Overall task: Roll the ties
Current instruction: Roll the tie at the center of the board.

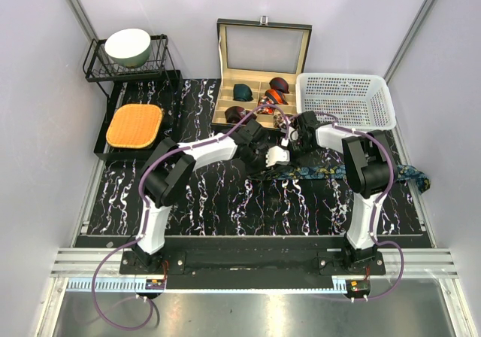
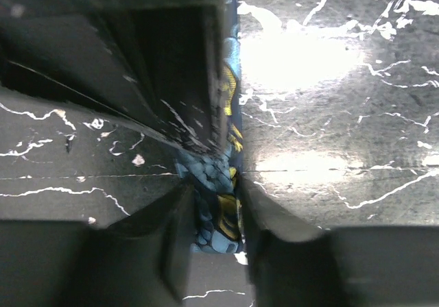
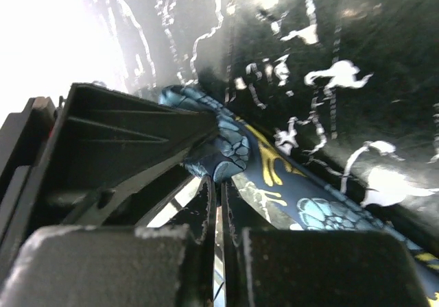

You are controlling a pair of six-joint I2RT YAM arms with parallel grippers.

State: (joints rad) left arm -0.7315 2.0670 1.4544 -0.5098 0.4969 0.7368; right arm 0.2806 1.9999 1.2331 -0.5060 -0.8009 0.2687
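Where our left tool (image 2: 216, 231) clamps it, we see the navy tie (image 2: 212, 183) patterned in teal scales and gold. Its strip stretches rightward across the marbled tabletop (image 1: 225, 201). Our right tool (image 3: 221, 214) is clenched beside its curled end.

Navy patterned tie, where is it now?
In the top view, the navy tie lies across the right half of the table, in front of the white basket, from centre to right edge.
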